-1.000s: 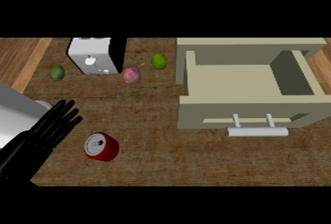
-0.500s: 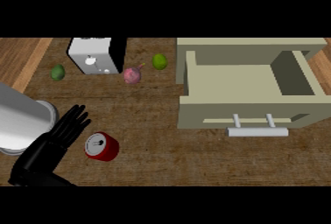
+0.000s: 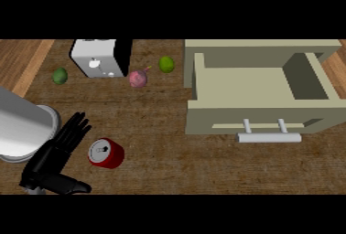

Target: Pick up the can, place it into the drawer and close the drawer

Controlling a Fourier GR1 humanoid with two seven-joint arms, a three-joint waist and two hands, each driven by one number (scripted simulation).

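Nothing done yet: my left hand [image 3: 57, 153], fingers straight, sits lower left beside the red metal can [image 3: 106, 153]; beige open drawer [image 3: 260, 98] waits upper right.

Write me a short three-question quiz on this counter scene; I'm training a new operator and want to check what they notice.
1. True or false: the can already lies inside the drawer.
2. Which hand is beside the can? A) the left hand B) the right hand C) both
3. Fill in: the drawer stands ____, its handle toward the robot.

Key:
1. False; the can stands upright on the counter, well left of the drawer.
2. A; its fingers are straight, just left of the can, thumb out below it. No right hand shows.
3. Open; nothing shows inside it.
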